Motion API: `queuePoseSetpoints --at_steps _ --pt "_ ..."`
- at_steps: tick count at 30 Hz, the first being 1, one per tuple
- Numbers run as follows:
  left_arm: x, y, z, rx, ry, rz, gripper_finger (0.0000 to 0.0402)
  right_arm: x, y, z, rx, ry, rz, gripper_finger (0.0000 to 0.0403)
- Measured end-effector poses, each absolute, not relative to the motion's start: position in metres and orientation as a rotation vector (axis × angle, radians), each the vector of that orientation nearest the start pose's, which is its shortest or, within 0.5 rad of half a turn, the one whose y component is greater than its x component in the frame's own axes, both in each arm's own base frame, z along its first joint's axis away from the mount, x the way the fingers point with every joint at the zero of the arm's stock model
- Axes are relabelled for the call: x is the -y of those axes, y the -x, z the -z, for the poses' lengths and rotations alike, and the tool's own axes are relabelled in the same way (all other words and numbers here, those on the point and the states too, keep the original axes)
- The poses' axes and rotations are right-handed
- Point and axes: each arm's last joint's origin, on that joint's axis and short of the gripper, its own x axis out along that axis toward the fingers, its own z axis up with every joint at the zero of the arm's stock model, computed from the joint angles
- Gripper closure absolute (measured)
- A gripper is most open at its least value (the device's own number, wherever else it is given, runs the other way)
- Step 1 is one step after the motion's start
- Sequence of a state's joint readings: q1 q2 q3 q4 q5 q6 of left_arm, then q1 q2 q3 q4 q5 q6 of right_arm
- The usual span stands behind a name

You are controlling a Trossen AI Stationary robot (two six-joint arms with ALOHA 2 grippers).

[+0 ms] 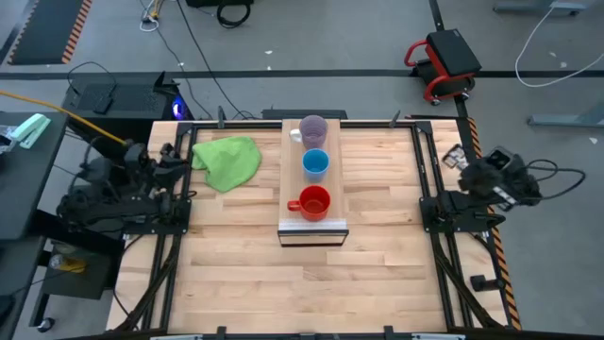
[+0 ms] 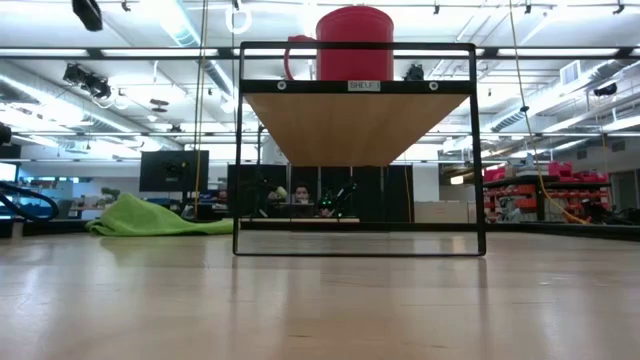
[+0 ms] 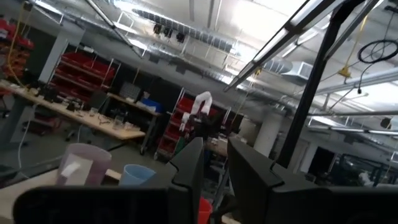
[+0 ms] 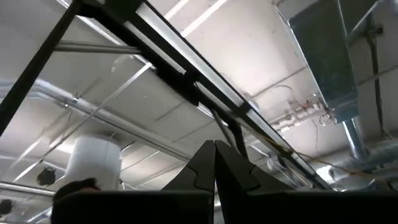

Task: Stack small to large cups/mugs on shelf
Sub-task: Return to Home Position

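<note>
Your red mug (image 1: 314, 202), light-blue cup (image 1: 315, 163) and purple mug (image 1: 313, 129) line the shelf (image 1: 292, 179), front edge to back. At the desk's (image 1: 377, 283) side edges, your left gripper (image 3: 216, 157) is slightly parted, your right gripper (image 4: 214, 154) pinched closed.

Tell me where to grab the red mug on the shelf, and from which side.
Grip the red mug by its rim wall opposite the handle, coming straight down: it stands upright, mouth open, at the shelf's front end, and the blue cup stands close behind it.
</note>
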State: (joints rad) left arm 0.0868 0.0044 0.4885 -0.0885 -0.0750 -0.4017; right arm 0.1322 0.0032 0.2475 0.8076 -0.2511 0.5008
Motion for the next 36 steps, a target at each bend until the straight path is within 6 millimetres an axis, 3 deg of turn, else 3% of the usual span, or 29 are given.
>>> queuePoseSetpoints --at_steps 7,13,24,36 --pt "-0.007 -0.053 -0.283 0.394 0.400 -0.083 0.0313 -0.013 -0.039 -0.272 0.937 -0.428 -0.634 0.0389" --pt "-0.008 -0.065 -0.265 0.444 0.325 -0.088 0.0316 -0.013 -0.047 -0.256 0.896 -0.456 -0.633 0.0389" --pt "-0.009 -0.083 -0.224 0.476 0.317 -0.087 0.0315 -0.014 -0.050 -0.251 0.877 -0.469 -0.624 0.0389" --pt "-0.010 -0.089 -0.203 0.420 0.354 -0.090 0.0314 -0.015 -0.062 -0.242 0.720 -0.484 -0.589 0.0389"
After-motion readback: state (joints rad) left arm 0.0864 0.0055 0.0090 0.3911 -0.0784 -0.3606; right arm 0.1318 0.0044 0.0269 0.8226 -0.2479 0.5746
